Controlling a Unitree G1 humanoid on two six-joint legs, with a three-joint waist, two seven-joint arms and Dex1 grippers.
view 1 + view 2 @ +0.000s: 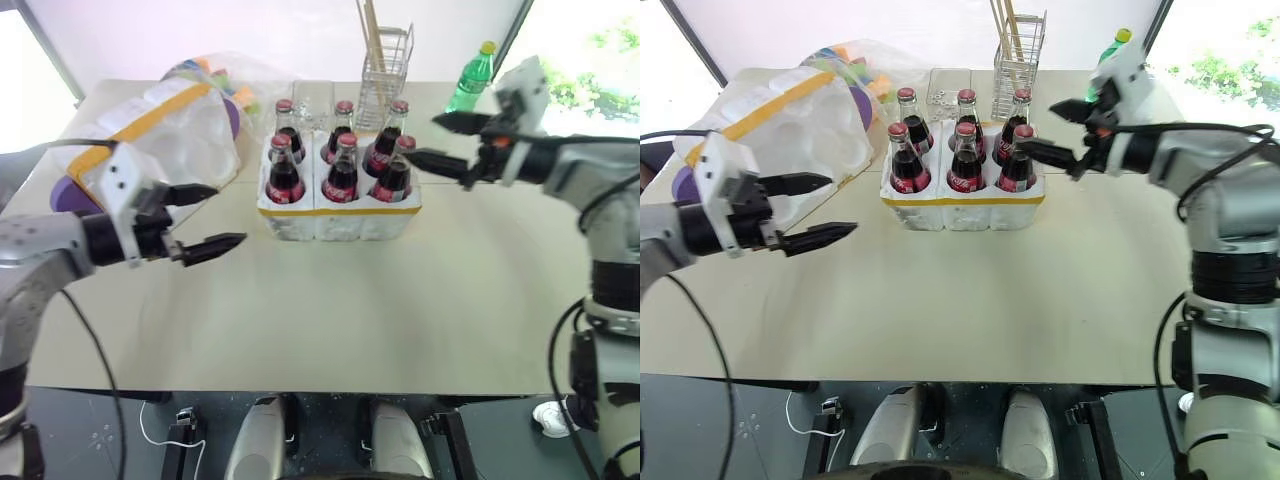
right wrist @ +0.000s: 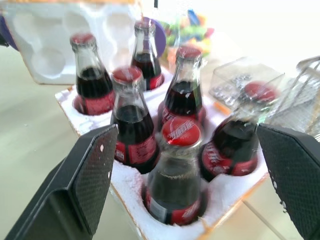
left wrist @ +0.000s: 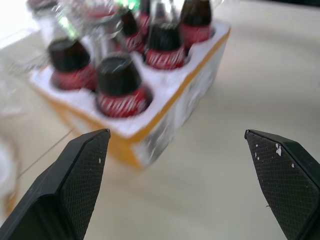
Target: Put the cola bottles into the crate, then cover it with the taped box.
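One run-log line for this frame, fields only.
cola bottles: all six in crate | taped box: lying left of crate, not yet on | left claw: open, empty | right claw: open, empty, beside the bottles

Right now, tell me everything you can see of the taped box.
The taped box is a large white styrofoam box with broad yellow tape stripes. It lies tipped on the table's far left, left of the crate. The right wrist view shows its hollow inside with moulded round recesses. Colourful items lie behind it. The left gripper, open, hangs just in front of it, apparently without touching.
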